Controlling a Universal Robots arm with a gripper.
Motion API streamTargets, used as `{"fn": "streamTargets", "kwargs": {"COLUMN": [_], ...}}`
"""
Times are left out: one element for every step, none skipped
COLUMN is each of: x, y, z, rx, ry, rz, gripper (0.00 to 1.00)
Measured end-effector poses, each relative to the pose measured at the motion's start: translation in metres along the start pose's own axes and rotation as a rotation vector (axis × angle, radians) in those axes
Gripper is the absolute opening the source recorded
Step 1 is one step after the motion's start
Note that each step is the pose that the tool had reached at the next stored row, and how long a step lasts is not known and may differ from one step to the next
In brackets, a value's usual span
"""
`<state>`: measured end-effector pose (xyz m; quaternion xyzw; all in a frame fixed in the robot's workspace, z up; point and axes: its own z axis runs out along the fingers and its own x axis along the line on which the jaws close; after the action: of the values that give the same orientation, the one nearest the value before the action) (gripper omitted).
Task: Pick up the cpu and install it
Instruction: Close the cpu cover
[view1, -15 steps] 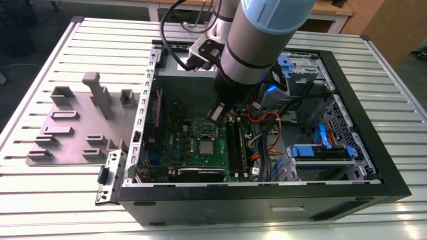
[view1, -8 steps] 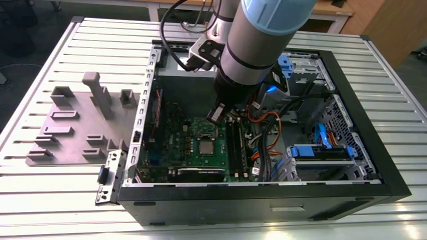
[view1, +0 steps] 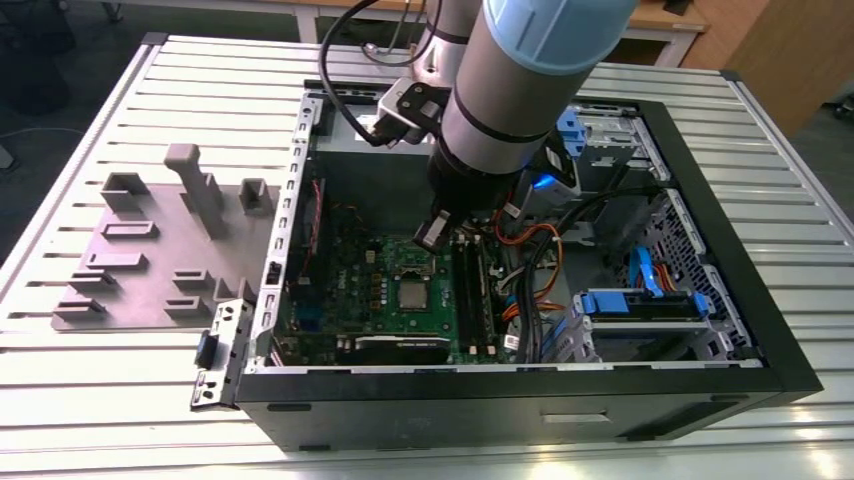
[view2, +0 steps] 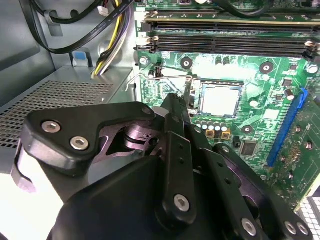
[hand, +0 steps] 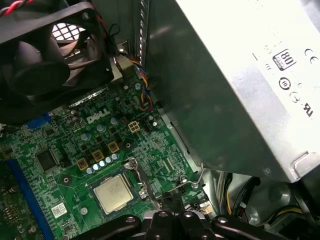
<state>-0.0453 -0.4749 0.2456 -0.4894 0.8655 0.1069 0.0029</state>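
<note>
Inside the open computer case (view1: 747, 360) on the slatted table (view1: 134, 400), the cpu (view1: 416, 293) lies flat in its socket on the green motherboard (view1: 360, 300), silver lid up, towards the exterior view's near side of the board. The arm's gripper (view1: 431, 232) hangs just above and beyond it, not touching; in the second wrist view the gripper (view2: 177, 102) has its fingers drawn together with nothing between them, tips just short of the cpu (view2: 220, 99). In the first wrist view the cpu (hand: 114, 193) sits beside the raised wire retention lever (hand: 187, 182), below the black fan (hand: 45, 60). Judged from these frames, the chip is light, rigid and smooth-lidded, with a delicate underside; its thin opposite edges look like the only safe hold. At the exterior view's left lies a grey fixture plate (view1: 147, 260).
</note>
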Motion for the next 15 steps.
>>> {"fn": "streamTargets", "kwargs": {"x": [0.0005,0.0009,0.0011,0.0011,0.0011,0.0015,0.0018,0.0018,0.0019,0.0019,0.0019,0.0019,0.0019,0.0019,0.0019], "y": [-0.0003,-0.0005,-0.0005,-0.0006,-0.0006,-0.0009,-0.0011,-0.0011,-0.0011,-0.0011,-0.0011,-0.0011,-0.0011,-0.0011,-0.0011], "z": [-0.0001,-0.0002,-0.0003,-0.0003,-0.0003,-0.0003,-0.0004,-0.0004,-0.0004,-0.0004,-0.0004,-0.0004,-0.0004,-0.0004,-0.0004], "rx": [-0.0001,-0.0002,-0.0002,-0.0002,-0.0002,-0.0002,-0.0002,-0.0002,-0.0002,-0.0002,-0.0002,-0.0002,-0.0003,-0.0002,-0.0002], "ry": [0.0002,0.0003,0.0004,0.0004,0.0004,0.0004,0.0003,0.0004,0.0004,0.0004,0.0004,0.0004,0.0003,0.0003,0.0003], "rz": [-0.001,-0.001,-0.002,-0.002,-0.002,-0.002,-0.002,-0.002,-0.002,-0.002,-0.002,-0.002,-0.002,-0.002,-0.002], "gripper": [0.11,0.11,0.11,0.11,0.11,0.11,0.11,0.11,0.11,0.11,0.11,0.11,0.11,0.11,0.11]}}
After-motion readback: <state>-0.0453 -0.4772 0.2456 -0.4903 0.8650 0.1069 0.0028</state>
